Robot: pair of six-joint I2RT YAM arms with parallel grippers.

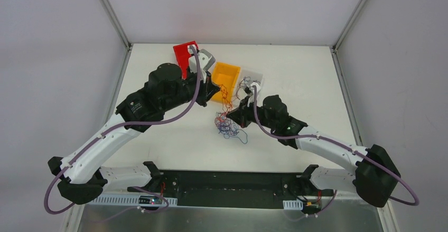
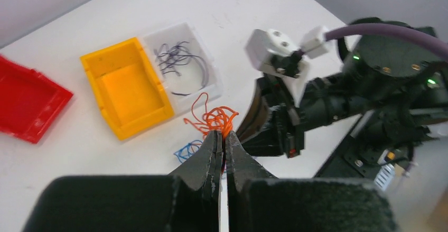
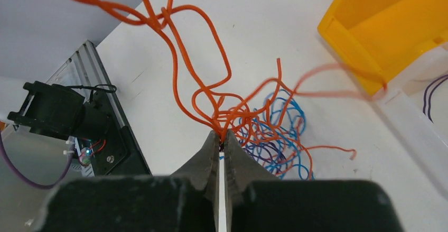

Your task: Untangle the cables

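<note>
Right pincer [image 3: 222, 137] seemingly tight on cables [image 3: 252, 130]

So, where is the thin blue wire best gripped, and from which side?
Probably the thin blue wire by its outer loop, on the side facing away from the yellow plastic bin, from above: there it arches out past most of the orange wires.

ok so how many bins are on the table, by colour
red bin: 1
yellow bin: 1
clear bin: 1
total: 3
</note>
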